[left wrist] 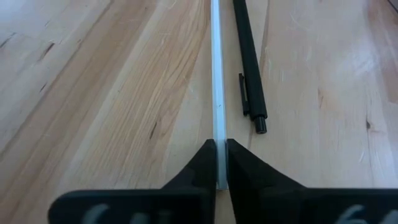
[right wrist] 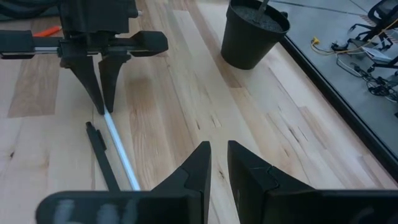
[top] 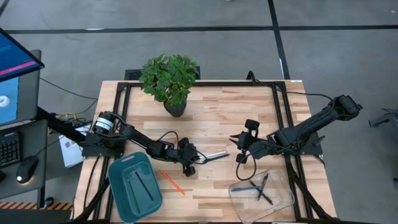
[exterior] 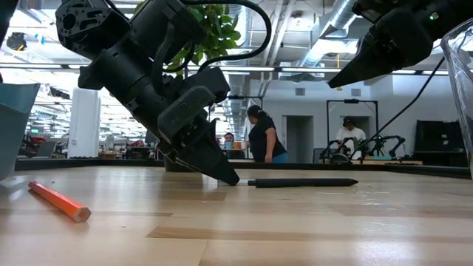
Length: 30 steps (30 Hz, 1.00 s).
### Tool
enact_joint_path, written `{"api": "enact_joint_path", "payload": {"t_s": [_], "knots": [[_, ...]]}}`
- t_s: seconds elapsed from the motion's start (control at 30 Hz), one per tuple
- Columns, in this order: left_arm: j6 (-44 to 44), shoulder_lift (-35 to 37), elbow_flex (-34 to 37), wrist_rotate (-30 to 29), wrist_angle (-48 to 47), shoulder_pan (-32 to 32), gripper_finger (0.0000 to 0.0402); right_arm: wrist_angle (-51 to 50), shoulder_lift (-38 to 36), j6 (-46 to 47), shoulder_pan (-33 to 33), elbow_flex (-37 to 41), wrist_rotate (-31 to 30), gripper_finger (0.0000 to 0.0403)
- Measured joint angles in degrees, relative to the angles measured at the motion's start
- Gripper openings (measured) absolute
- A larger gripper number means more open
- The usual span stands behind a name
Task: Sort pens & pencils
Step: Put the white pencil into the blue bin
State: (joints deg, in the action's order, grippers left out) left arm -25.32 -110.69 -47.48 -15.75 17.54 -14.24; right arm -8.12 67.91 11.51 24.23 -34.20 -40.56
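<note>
My left gripper point(top: 198, 160) sits mid-table, shut on a whitish pen point(left wrist: 217, 93) that lies flat on the wood. A black pen point(left wrist: 249, 62) lies on the table right beside it, untouched. An orange pencil point(top: 173, 182) rests on the table between the gripper and the teal tray point(top: 118, 186), which holds a dark pen point(top: 144, 186). A clear container point(top: 283, 198) near the front right holds a blue pen and dark pens. My right gripper point(right wrist: 217, 149) hovers above the table just right of the two pens, with a narrow gap between its fingers and nothing in it. My left gripper pinches the whitish pen's near end point(right wrist: 107, 115) between its two fingertips point(left wrist: 205, 163). The fingers slant down from the table's left and run in line with the pen. The pen lies flat on the table, pointing away toward my right gripper.
A potted plant point(top: 169, 81) stands at the table's far edge, left of centre. Bare wood stretches between the two arms and in front of the plant. A monitor, a keyboard and a mouse sit off the table's left side. People point(exterior: 262, 137) stand in the room behind.
</note>
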Motion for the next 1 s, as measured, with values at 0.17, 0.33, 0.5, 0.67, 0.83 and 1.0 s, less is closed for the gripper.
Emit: {"api": "enact_joint_path", "payload": {"t_s": [0.17,0.33,0.5,0.67,0.83,1.0], "knots": [[0.00,0.00,-0.01,0.00,-0.02,0.00,0.0013,0.00,-0.01,0.00,0.00,0.00,0.00,0.0075],[0.00,0.00,-0.02,0.01,-0.02,0.00,0.0007,-0.01,-0.01,0.00,0.00,0.00,0.00,0.0075],[0.02,0.00,-0.01,-0.10,-0.01,0.00,0.0010,0.00,0.01,0.02,0.00,0.00,0.02,0.0075],[0.02,0.00,-0.02,-0.13,-0.01,0.00,0.0011,-0.01,-0.01,0.02,0.00,0.00,0.01,0.0075],[0.02,0.00,-0.01,-0.10,-0.02,0.00,0.0011,-0.02,0.01,0.02,0.00,0.00,0.00,0.0075],[0.02,0.00,0.00,-0.08,0.00,0.02,0.0011,-0.02,-0.01,0.00,0.00,0.00,-0.07,0.0075]]}}
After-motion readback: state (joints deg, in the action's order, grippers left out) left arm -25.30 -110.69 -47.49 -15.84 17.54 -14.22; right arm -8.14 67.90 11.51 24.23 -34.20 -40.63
